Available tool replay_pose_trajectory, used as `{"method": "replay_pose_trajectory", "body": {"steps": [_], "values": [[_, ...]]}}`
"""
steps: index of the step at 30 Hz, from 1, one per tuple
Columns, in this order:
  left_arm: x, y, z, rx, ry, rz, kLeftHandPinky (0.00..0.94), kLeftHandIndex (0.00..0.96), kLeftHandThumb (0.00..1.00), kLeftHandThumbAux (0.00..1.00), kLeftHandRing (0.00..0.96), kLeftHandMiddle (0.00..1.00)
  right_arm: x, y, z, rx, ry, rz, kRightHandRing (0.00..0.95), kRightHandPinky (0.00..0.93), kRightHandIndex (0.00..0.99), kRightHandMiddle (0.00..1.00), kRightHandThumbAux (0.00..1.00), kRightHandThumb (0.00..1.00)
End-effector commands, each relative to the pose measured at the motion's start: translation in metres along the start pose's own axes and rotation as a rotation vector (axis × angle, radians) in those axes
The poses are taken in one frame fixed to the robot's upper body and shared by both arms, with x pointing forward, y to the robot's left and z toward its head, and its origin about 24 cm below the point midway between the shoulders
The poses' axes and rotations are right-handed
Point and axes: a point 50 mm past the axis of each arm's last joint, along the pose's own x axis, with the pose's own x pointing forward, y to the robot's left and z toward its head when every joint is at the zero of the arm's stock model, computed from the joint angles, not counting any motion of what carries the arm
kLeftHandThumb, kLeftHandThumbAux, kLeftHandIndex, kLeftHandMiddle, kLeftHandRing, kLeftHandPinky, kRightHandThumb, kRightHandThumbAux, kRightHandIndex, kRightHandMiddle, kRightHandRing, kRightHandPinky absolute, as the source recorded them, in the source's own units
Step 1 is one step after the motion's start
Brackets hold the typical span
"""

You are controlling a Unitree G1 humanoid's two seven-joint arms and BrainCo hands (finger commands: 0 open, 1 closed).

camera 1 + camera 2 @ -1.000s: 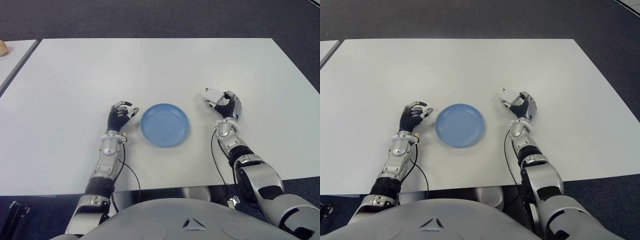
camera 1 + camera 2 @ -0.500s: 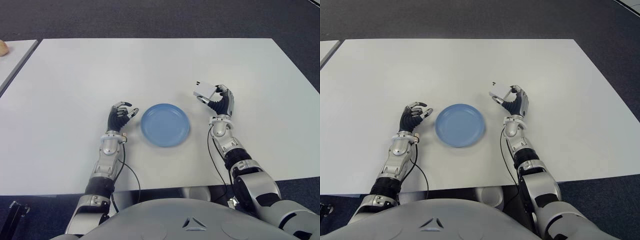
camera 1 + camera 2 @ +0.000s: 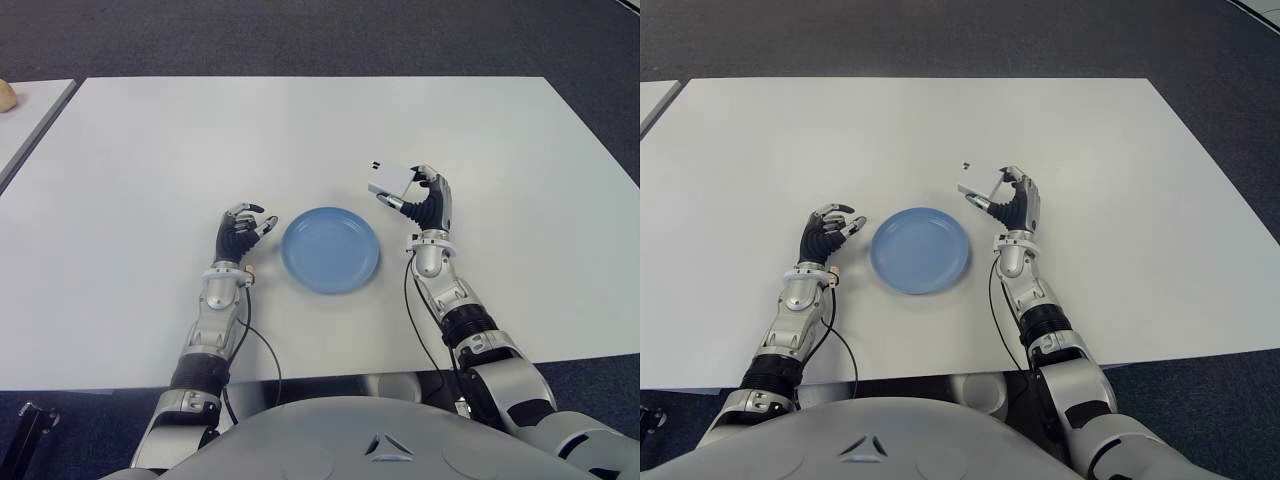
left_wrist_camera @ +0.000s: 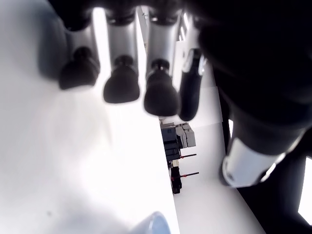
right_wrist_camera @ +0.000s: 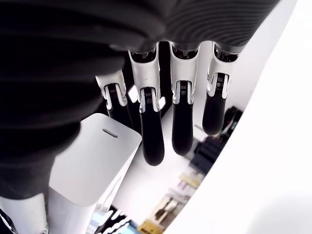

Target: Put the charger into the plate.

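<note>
While the white charger [image 3: 390, 181] sits pinched in the right hand [image 3: 426, 205], its fingers [image 5: 151, 131] curled around it, the blue plate [image 3: 330, 249] lies just beside; the left hand [image 3: 238, 230], loosely curled, holds nothing.

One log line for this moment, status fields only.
right hand: holding charger, raised beside plate | left hand: idle left of plate | charger not yet in plate

Office or lab room, plain white table [image 3: 300, 130], dark grey carpet floor [image 3: 300, 35], second table edge [image 3: 25, 115]
</note>
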Motion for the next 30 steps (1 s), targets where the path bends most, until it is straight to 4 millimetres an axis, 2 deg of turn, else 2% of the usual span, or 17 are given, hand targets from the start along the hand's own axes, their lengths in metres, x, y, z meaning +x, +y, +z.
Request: {"method": "replay_pose_trajectory", "body": {"steps": [1, 5, 16, 23, 30], "values": [[-0.001, 0.002, -0.004, 0.009, 0.028, 0.016, 0.829, 0.436, 0.705, 0.721, 0.824, 0.816, -0.014, 0.013, 0.015, 0.051, -0.024, 0.05, 0.872, 0.864, 0.438, 0.872, 0.729, 0.698], [-0.002, 0.002, -0.005, 0.011, 0.032, 0.016, 0.826, 0.436, 0.705, 0.721, 0.824, 0.818, -0.021, 0.02, 0.029, 0.134, -0.036, 0.111, 0.872, 0.861, 0.438, 0.873, 0.727, 0.7], [-0.001, 0.002, -0.006, 0.008, 0.026, 0.023, 0.806, 0.436, 0.704, 0.721, 0.817, 0.813, -0.033, 0.03, 0.032, 0.17, -0.066, 0.321, 0.877, 0.866, 0.437, 0.88, 0.727, 0.701], [-0.001, 0.003, -0.005, 0.013, 0.023, 0.026, 0.827, 0.436, 0.705, 0.721, 0.823, 0.815, -0.045, 0.044, 0.023, 0.123, -0.061, 0.506, 0.868, 0.856, 0.437, 0.875, 0.727, 0.699], [-0.002, 0.003, -0.005, 0.018, 0.019, 0.025, 0.814, 0.436, 0.705, 0.721, 0.821, 0.815, -0.049, 0.05, 0.02, -0.026, -0.105, 0.645, 0.856, 0.846, 0.438, 0.869, 0.728, 0.699]]}}
